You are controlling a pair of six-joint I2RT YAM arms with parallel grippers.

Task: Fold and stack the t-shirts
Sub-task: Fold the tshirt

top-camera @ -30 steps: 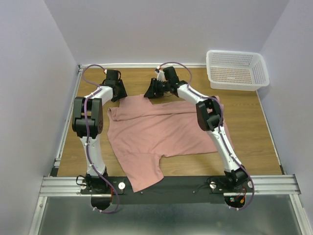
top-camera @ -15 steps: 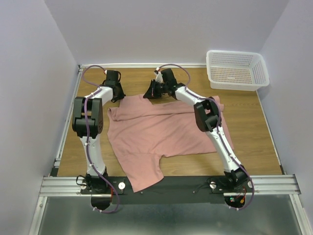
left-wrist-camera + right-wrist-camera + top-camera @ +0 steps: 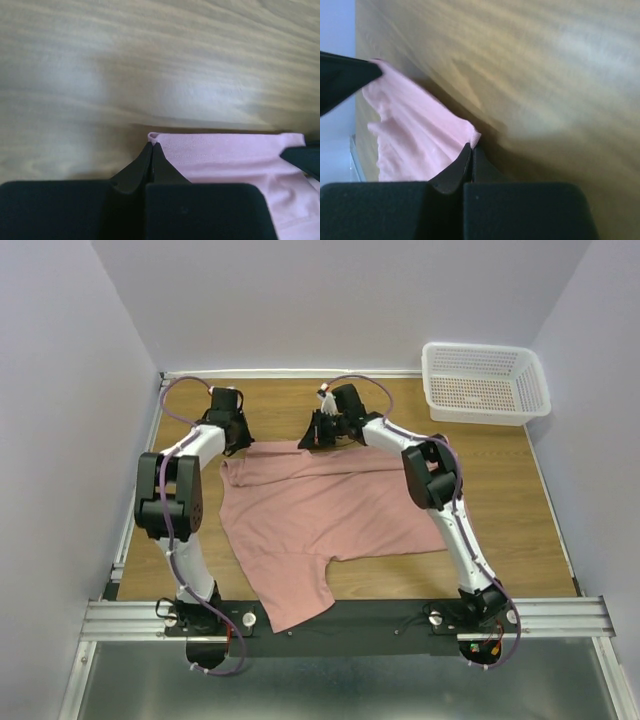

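T-shirt: dusty pink, lay spread and rumpled across the middle of the table, one lobe trailing toward the near edge and lapping over the black base bar between the two arm bases.

Far hem raised slightly at two points. Left fingers were closed tight on the hem's left corner; the wrist view showed the tips meeting with the stitched pink edge pinched between them. Right fingers were likewise closed, nipping a fold of the same hem just above the wood.

From above, both arms reached to the far side of the table, their fingers near each other along the shirt's far edge.

White mesh basket sat at the far right corner, well apart from the shirt.
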